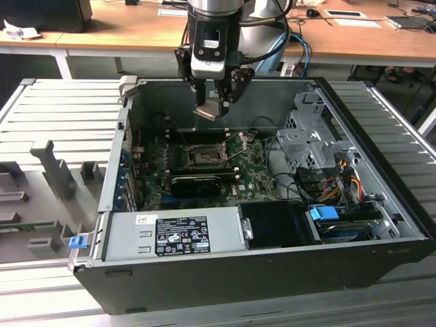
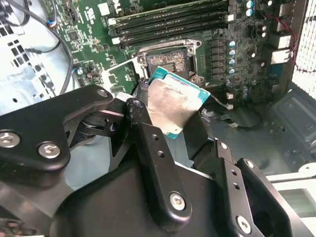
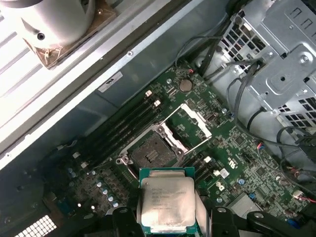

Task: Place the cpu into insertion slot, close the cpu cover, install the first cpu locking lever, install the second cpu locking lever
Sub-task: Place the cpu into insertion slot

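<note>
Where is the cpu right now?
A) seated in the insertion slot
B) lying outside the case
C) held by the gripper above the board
C: the gripper grips the cpu, and the insertion slot beneath is bare, with the cpu cover open.

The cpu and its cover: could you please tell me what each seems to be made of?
The cpu: pale grey, dully reflective lid, likely metal, on a green board-like rim. The cover: thin silvery frame with bright edges, probably bare metal.
</note>
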